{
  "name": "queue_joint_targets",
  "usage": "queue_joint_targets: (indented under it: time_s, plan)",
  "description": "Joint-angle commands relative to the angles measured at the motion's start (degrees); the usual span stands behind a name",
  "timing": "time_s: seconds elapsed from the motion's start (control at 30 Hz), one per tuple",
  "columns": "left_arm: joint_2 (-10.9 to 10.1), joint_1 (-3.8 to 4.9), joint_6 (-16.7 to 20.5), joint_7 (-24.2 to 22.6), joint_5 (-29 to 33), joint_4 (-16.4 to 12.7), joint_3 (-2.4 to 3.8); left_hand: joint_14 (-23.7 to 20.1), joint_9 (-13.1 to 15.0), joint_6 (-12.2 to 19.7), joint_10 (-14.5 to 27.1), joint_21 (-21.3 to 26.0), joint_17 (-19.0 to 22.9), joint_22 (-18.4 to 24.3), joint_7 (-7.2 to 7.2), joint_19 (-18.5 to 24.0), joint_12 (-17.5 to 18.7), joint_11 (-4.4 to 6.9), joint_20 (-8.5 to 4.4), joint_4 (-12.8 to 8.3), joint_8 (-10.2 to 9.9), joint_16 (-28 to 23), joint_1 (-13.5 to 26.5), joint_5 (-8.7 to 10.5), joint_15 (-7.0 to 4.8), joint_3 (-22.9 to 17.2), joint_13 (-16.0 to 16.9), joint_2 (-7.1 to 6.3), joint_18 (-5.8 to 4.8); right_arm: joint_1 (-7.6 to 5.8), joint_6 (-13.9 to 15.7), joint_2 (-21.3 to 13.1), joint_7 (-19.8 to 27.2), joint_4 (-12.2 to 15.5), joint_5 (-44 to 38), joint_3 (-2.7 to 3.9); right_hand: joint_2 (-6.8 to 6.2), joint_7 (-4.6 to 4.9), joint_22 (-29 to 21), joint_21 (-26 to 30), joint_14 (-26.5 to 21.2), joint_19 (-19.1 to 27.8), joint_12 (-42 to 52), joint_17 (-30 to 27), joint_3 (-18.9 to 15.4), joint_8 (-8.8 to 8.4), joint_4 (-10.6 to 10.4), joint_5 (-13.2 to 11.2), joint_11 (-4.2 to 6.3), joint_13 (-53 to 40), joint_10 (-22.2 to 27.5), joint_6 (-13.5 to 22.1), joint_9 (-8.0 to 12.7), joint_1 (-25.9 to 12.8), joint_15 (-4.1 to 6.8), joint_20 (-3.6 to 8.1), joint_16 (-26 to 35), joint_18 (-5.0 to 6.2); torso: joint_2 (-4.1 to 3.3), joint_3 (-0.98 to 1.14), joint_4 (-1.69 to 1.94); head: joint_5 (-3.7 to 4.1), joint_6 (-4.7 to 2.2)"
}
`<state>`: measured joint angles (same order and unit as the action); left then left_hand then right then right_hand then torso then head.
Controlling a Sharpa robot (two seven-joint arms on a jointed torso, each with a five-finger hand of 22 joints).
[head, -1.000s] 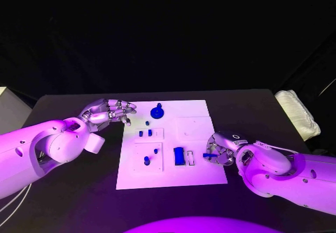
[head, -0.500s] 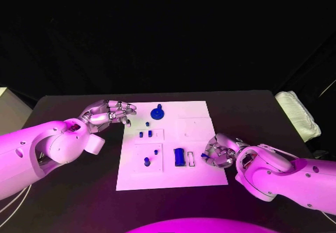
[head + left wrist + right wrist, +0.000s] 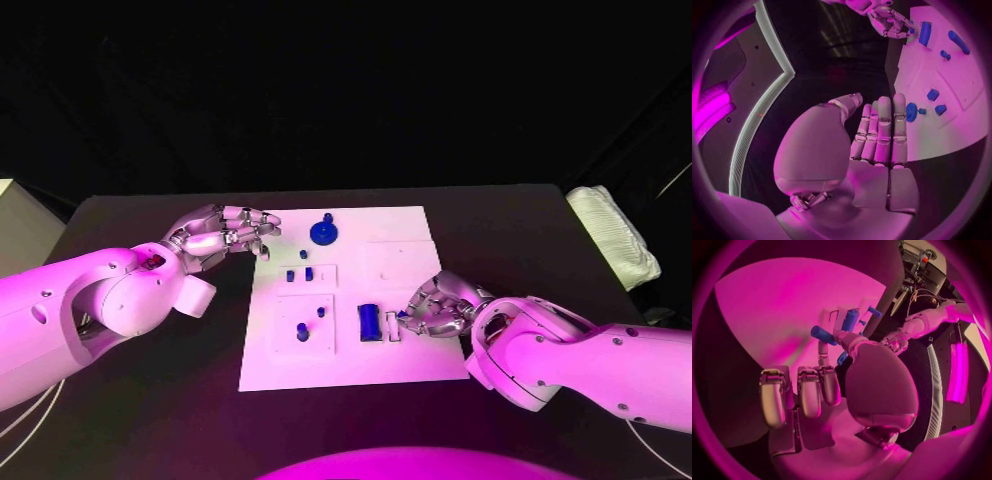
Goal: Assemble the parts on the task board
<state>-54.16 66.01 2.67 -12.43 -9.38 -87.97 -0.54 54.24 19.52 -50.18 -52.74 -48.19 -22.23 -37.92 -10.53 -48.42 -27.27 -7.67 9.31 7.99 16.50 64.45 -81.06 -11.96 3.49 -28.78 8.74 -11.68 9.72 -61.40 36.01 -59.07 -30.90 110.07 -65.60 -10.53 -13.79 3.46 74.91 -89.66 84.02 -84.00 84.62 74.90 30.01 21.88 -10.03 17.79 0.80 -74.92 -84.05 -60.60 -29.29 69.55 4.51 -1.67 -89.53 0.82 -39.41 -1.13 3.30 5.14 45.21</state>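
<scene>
The white task board lies in the middle of the table. My right hand is over its right edge and pinches a small blue piece between thumb and finger. That piece is close to the upright blue block and the narrow slot beside it. A round blue knob stands at the board's far end. Two small blue pieces and two blue pegs sit on the left plates. My left hand holds nothing; its fingers lie side by side, tips at the board's far left edge.
A folded white cloth lies at the table's right edge. A pale box stands off the table's left side. Black tabletop surrounds the board.
My right hand has moved left across the board's right edge with the blue piece, closer to the blue block and the slot. The left hand has stayed put.
</scene>
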Motion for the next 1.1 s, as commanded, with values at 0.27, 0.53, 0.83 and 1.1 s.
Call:
queue_joint_targets:
  time_s: [0.27, 0.53, 0.83, 1.1]
  plan:
    - [0.06, 0.01, -0.71, -0.15, 0.14, -0.20, 0.03, 0.22, -0.07, 0.16, 0.20, 0.30, -0.10, 0.12, -0.27, -0.42, 0.31, 0.14, 0.14, 0.37, 0.37, -0.35, -0.21, -0.15, 0.23, -0.14, -0.09, 0.56, 0.80, -0.02, 1.93, 2.04, -0.39, -1.52, 1.29, 0.01, -0.08, -0.29, 15.09, -0.34, 5.93, -6.00, 0.60, 14.86, -1.08, -0.22, -0.53, -1.41, 0.33, -12.99, -4.32, -0.28, 0.24, -1.39, 0.22, 0.36, -0.36, -0.82, -0.07, 0.08, 0.00, -0.21, 0.04]
    - [0.09, 0.01, -0.84, -0.08, 0.14, -0.17, 0.03, 0.22, -0.08, 0.16, 0.20, 0.33, -0.11, 0.14, -0.28, -0.45, 0.31, 0.13, 0.14, 0.41, 0.39, -0.36, -0.18, -0.14, 0.24, -0.12, -0.10, 0.55, 0.80, -0.02, 0.04, 3.21, -1.20, -1.98, -0.02, 0.01, -0.09, -0.45, 15.09, -0.34, 5.98, -6.00, 1.20, 15.10, -1.76, -0.12, -0.84, -2.72, 0.44, -13.27, -4.53, -0.72, 0.26, -2.14, 0.29, 0.39, -0.47, -0.82, -0.04, 0.09, -0.03, -0.22, 0.21]
    - [0.02, 0.01, -0.93, 0.07, 0.14, -0.17, 0.03, 0.22, -0.08, 0.16, 0.19, 0.36, -0.12, 0.16, -0.28, -0.47, 0.31, 0.12, 0.15, 0.46, 0.41, -0.36, -0.14, -0.13, 0.25, -0.09, -0.10, 0.54, 0.79, 0.05, -3.85, 3.75, -3.29, -2.39, -2.47, 0.00, -0.07, -0.45, 15.09, -0.34, 5.98, -6.00, 1.20, 15.10, -2.74, -0.19, -1.47, -4.58, 0.45, -13.28, -4.54, -0.90, 0.38, -3.05, 0.32, 0.42, -0.47, -0.82, -0.01, 0.05, -0.01, -0.28, 0.48]
    - [-0.01, 0.01, -1.04, 0.22, 0.14, -0.18, 0.03, 0.22, -0.08, 0.16, 0.19, 0.36, -0.12, 0.16, -0.28, -0.47, 0.31, 0.12, 0.15, 0.46, 0.41, -0.36, -0.14, -0.13, 0.25, -0.09, -0.10, 0.54, 0.79, 0.12, -4.74, 4.02, -4.59, -2.36, -4.88, -0.01, 0.09, -0.77, 15.09, -0.34, 5.98, -6.00, 1.14, 15.10, -3.51, 0.30, -1.91, -5.36, 0.67, -13.26, -4.53, -1.78, 0.24, -3.45, 0.45, 0.50, -0.47, -0.82, -0.02, 0.05, -0.02, -0.35, 0.44]
